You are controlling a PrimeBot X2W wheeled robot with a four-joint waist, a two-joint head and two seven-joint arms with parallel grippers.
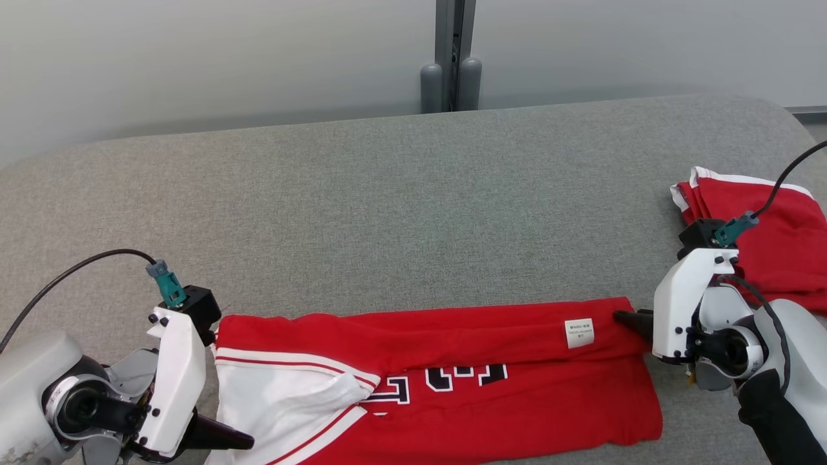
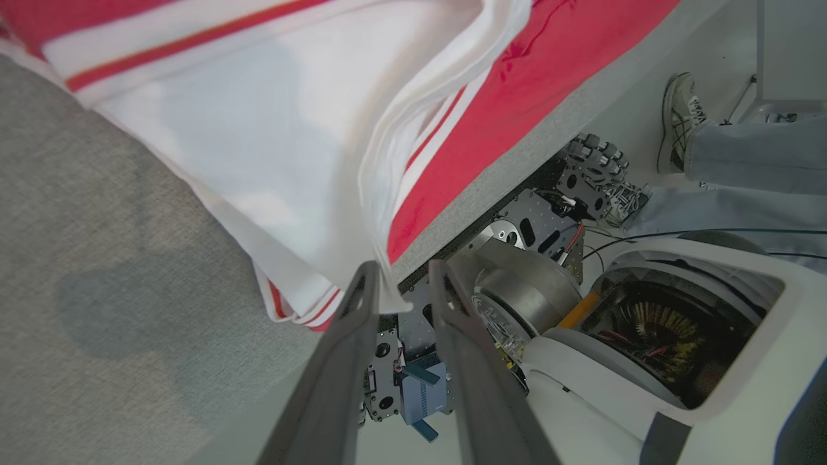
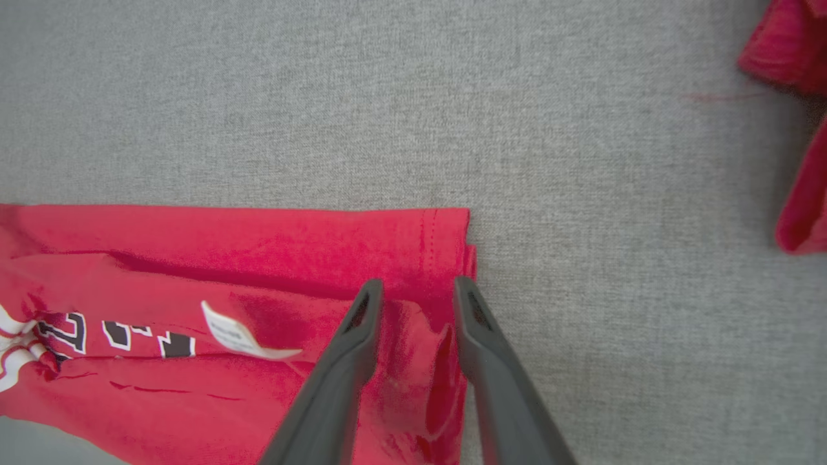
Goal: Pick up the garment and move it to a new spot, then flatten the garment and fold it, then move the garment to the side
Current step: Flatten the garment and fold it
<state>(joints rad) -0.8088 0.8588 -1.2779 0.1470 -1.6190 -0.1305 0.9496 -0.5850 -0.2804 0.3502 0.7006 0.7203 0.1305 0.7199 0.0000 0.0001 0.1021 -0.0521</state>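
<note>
Left gripper [image 2: 404, 268] is right up close at the near edge of the table [image 1: 387, 194], fingers a little apart with daylight showing between them, and the white sleeve corner of the jersey [image 1: 491, 394] hangs right at their tips; whether that corner is pinched I cannot tell, though it looks loose. Over to the right gripper [image 3: 417, 284]: its fingers are apart too, poised over the hem end with a small ridge of red cloth between them, not squeezed. The jersey itself lies along the near edge of the table as a long band, far side folded over toward the robot, a white label [image 1: 579, 332] showing on top and the black lettering peeking out below the fold. A second red garment [image 1: 782, 239] sits folded at the far right of the table, well apart from this one, and a person's shoe [image 2: 678, 119] shows on the floor beyond the edge. My read is that we're in the folding step, with the lengthwise fold laid down. What comes next, I'd say, is a crosswise fold, and that calls for both grippers to take a firm pinch through every layer at one end, lift low and carry it across without dragging the band crooked.
</note>
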